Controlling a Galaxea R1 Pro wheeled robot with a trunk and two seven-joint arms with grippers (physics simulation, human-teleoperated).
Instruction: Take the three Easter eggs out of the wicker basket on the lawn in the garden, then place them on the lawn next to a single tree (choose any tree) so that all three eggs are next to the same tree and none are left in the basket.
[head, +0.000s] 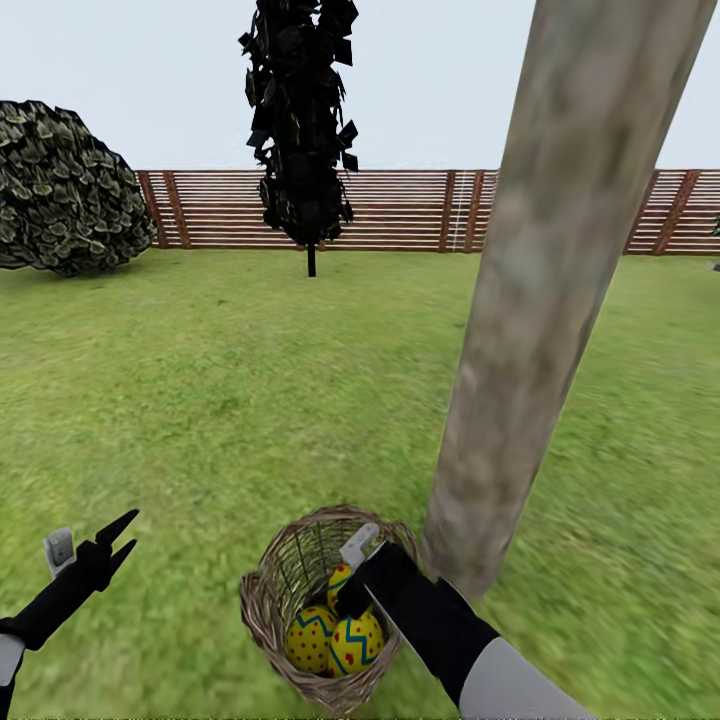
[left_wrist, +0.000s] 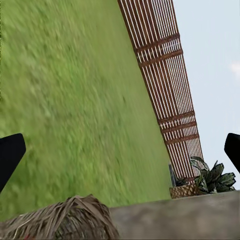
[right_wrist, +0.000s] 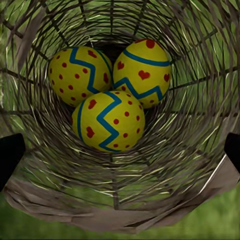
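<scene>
The wicker basket (head: 268, 600) stands on the lawn (head: 250, 400) right at the foot of the thick pale tree (head: 560, 280). Three yellow Easter eggs with blue zigzags and red dots lie inside it, touching one another: one (right_wrist: 79, 74), a second (right_wrist: 142, 71) and a third (right_wrist: 107, 121). My right gripper (head: 345, 598) reaches down into the basket mouth, open, with its dark fingertips (right_wrist: 10, 156) spread wide and short of the eggs. To the basket's left, my left gripper (head: 128, 532) hangs open and holds nothing, over the grass.
A round leafy bush (head: 65, 190) grows at the far left, and a thin dark-leaved tree (head: 300, 130) stands before the brown slat fence (head: 420, 210). Open grass lies all around the basket. In the left wrist view, a potted plant (left_wrist: 202, 181) sits by the fence.
</scene>
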